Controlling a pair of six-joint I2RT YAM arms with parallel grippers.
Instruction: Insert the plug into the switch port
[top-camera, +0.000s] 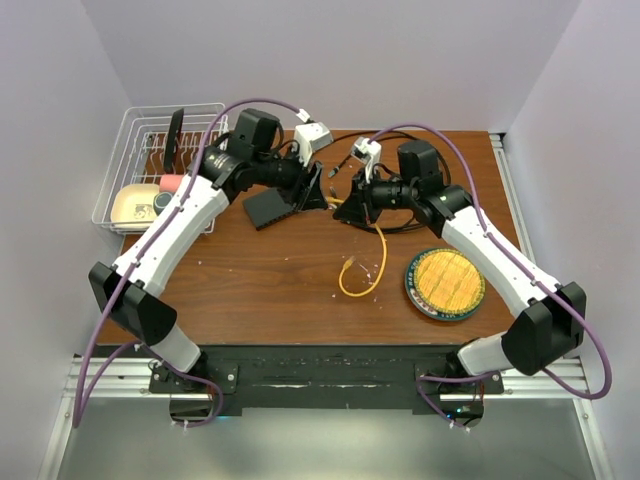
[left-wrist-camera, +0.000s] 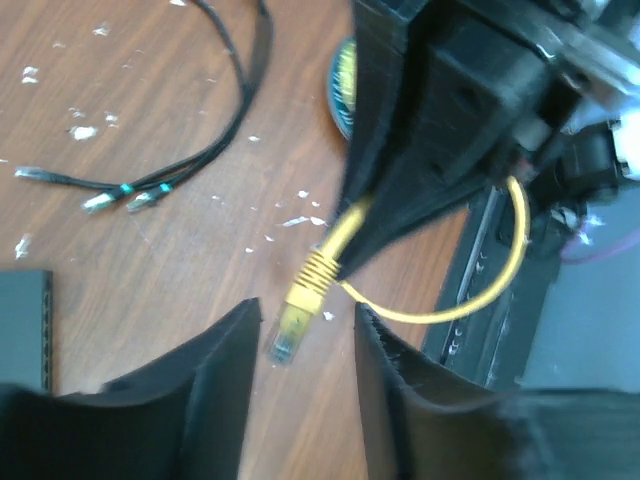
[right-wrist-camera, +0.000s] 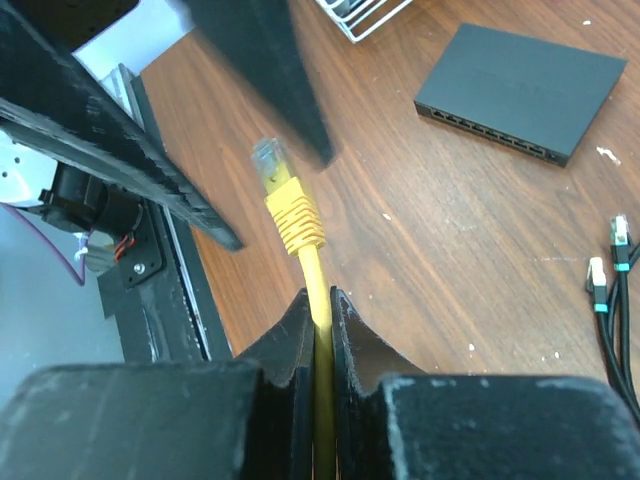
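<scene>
Plug is clamped by its yellow cable in the right gripper, pointed between parted fingers of the left gripper, the switch lying nearer the left arm.

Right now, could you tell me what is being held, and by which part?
The right claw pinches the yellow cable just behind its plug; left claw open, holding nothing.
</scene>
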